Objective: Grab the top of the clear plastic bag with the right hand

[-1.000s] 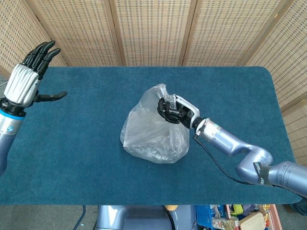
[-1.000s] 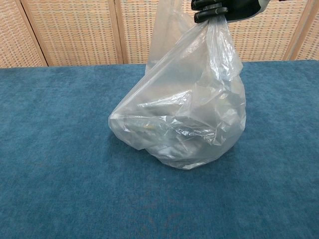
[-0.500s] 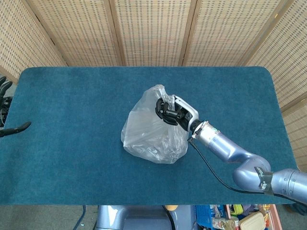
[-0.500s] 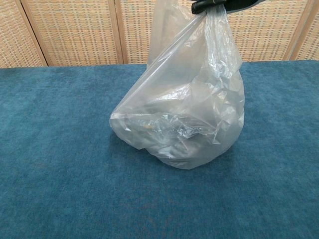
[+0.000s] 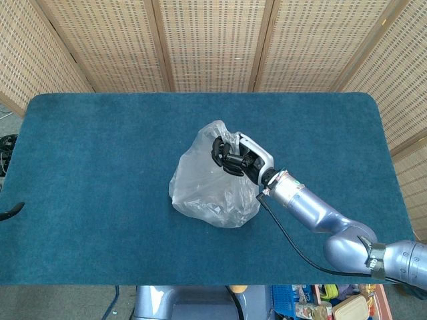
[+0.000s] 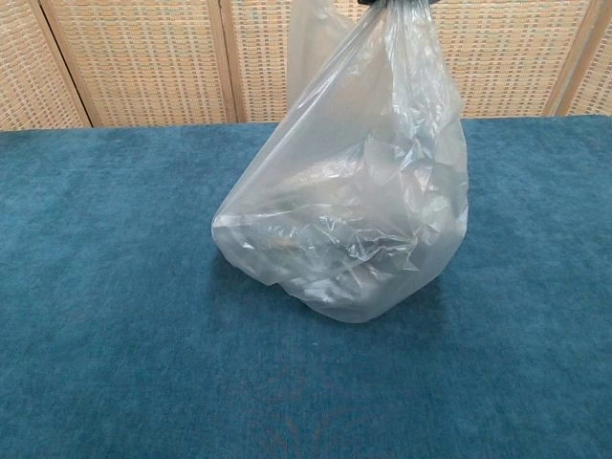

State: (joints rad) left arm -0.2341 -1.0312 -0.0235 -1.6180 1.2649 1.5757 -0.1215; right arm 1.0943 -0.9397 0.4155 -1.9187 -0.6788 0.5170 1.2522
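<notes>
The clear plastic bag (image 5: 207, 185) stands in the middle of the blue table (image 5: 100, 147), with crumpled contents showing faintly in its lower part. My right hand (image 5: 233, 155) grips the bag's gathered top, dark fingers wrapped around the bunched plastic. In the chest view the bag (image 6: 354, 210) hangs stretched from its top, and only a dark sliver of the right hand (image 6: 394, 3) shows at the upper edge. The bag's bottom sits at table level. Of my left hand (image 5: 9, 211) only a dark thumb tip and a few fingertips show at the far left edge, spread apart and holding nothing.
Woven wicker screen panels (image 5: 213, 40) close off the back of the table. A black cable (image 5: 293, 243) trails under the right forearm. Cluttered bins (image 5: 327, 307) show below the table's front edge.
The right hand has drawn the bag's top upward and a little left, pulling the plastic taut. The left hand has slid down and off the left edge of the head view.
</notes>
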